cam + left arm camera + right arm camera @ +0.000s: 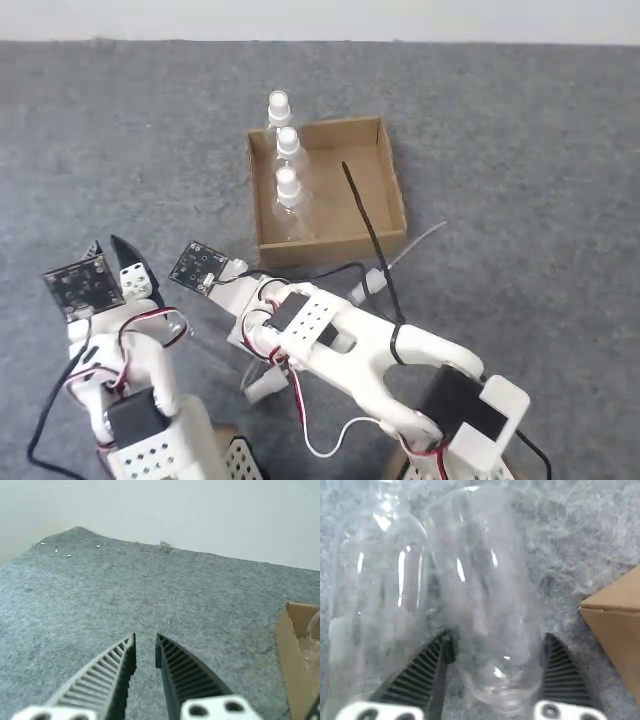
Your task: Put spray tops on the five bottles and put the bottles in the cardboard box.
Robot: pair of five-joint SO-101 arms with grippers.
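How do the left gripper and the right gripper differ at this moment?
On the left gripper the jaws stand a narrow gap apart; on the right gripper they are spread wide. The left gripper has nothing between its jaws, just grey carpet beyond; the right gripper straddles a clear bottle. Both have black ribbed jaws.

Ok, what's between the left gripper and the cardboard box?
In the left wrist view, just bare grey carpet lies between the left gripper and the cardboard box.
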